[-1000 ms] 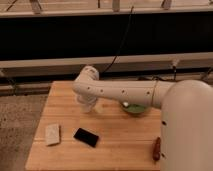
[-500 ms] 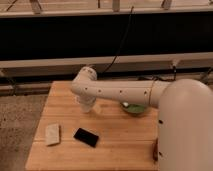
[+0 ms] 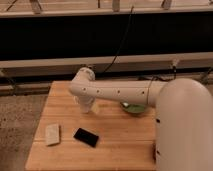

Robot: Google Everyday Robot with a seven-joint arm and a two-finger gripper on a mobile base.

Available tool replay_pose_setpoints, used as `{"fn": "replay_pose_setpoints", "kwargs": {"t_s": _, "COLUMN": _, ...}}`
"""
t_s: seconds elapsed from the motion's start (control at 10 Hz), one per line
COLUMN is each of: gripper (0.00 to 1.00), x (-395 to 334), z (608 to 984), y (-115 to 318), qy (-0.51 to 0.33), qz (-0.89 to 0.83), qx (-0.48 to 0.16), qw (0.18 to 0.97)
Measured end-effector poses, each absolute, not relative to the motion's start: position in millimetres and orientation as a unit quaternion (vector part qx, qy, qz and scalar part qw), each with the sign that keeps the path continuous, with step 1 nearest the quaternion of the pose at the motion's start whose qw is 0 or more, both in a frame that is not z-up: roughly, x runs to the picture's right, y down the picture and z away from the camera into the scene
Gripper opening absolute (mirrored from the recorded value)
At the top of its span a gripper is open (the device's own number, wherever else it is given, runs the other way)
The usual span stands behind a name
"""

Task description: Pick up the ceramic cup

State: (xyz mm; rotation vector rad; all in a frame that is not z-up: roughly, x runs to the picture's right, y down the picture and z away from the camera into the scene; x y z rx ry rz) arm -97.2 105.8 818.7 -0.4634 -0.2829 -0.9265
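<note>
My white arm (image 3: 120,92) reaches from the right across the wooden table (image 3: 115,145) and bends downward at its left end. The gripper (image 3: 85,105) hangs below that bend, low over the table's back left part. A whitish shape sits right there, and I cannot tell the ceramic cup apart from the gripper; the cup is otherwise hidden. The dark green bowl (image 3: 134,108) sits to the right of the gripper, partly covered by the arm.
A black phone-like slab (image 3: 86,137) lies at the front left. A pale rectangular sponge-like block (image 3: 52,134) lies left of it. My large white body (image 3: 185,130) covers the table's right side. A dark shelf and cables run behind the table.
The arm's bent end has shifted slightly left and down toward the table. The bowl, slab and block have not moved.
</note>
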Motion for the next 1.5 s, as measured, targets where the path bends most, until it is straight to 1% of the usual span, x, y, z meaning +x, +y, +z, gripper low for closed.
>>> {"fn": "replay_pose_setpoints", "kwargs": {"t_s": 0.1, "gripper": 0.7, "x": -97.9, "z": 818.7, "y": 106.4, "qy": -0.136, "qz": -0.443, "qx": -0.22, "qw": 0.858}}
{"fn": "replay_pose_setpoints", "kwargs": {"t_s": 0.2, "gripper": 0.7, "x": -98.5, "z": 818.6, "y": 106.7, "qy": -0.137, "qz": -0.444, "qx": -0.22, "qw": 0.858}}
{"fn": "replay_pose_setpoints", "kwargs": {"t_s": 0.3, "gripper": 0.75, "x": -99.6, "z": 819.1, "y": 107.2, "qy": -0.138, "qz": -0.445, "qx": -0.219, "qw": 0.857}}
{"fn": "replay_pose_setpoints", "kwargs": {"t_s": 0.4, "gripper": 0.76, "x": -101.5, "z": 819.0, "y": 108.2, "qy": -0.14, "qz": -0.447, "qx": -0.219, "qw": 0.856}}
{"fn": "replay_pose_setpoints", "kwargs": {"t_s": 0.6, "gripper": 0.69, "x": -103.9, "z": 819.1, "y": 109.3, "qy": -0.143, "qz": -0.449, "qx": -0.218, "qw": 0.855}}
{"fn": "replay_pose_setpoints", "kwargs": {"t_s": 0.7, "gripper": 0.61, "x": -105.3, "z": 818.9, "y": 109.3, "qy": -0.143, "qz": -0.451, "qx": -0.217, "qw": 0.854}}
{"fn": "replay_pose_setpoints", "kwargs": {"t_s": 0.8, "gripper": 0.58, "x": -107.4, "z": 818.9, "y": 109.6, "qy": -0.144, "qz": -0.451, "qx": -0.217, "qw": 0.853}}
{"fn": "replay_pose_setpoints", "kwargs": {"t_s": 0.9, "gripper": 0.59, "x": -109.9, "z": 818.9, "y": 110.2, "qy": -0.146, "qz": -0.454, "qx": -0.217, "qw": 0.852}}
{"fn": "replay_pose_setpoints", "kwargs": {"t_s": 1.0, "gripper": 0.68, "x": -112.2, "z": 819.1, "y": 111.1, "qy": -0.147, "qz": -0.456, "qx": -0.217, "qw": 0.851}}
{"fn": "replay_pose_setpoints", "kwargs": {"t_s": 1.1, "gripper": 0.72, "x": -112.9, "z": 819.0, "y": 111.2, "qy": -0.147, "qz": -0.456, "qx": -0.217, "qw": 0.85}}
{"fn": "replay_pose_setpoints", "kwargs": {"t_s": 1.2, "gripper": 0.71, "x": -113.6, "z": 819.1, "y": 111.5, "qy": -0.147, "qz": -0.457, "qx": -0.216, "qw": 0.85}}
{"fn": "replay_pose_setpoints", "kwargs": {"t_s": 1.3, "gripper": 0.65, "x": -113.6, "z": 817.7, "y": 108.8, "qy": -0.148, "qz": -0.458, "qx": -0.215, "qw": 0.85}}
{"fn": "replay_pose_setpoints", "kwargs": {"t_s": 1.4, "gripper": 0.53, "x": -112.7, "z": 815.9, "y": 105.2, "qy": -0.148, "qz": -0.46, "qx": -0.213, "qw": 0.849}}
{"fn": "replay_pose_setpoints", "kwargs": {"t_s": 1.5, "gripper": 0.45, "x": -112.2, "z": 815.3, "y": 105.7, "qy": -0.149, "qz": -0.459, "qx": -0.214, "qw": 0.849}}
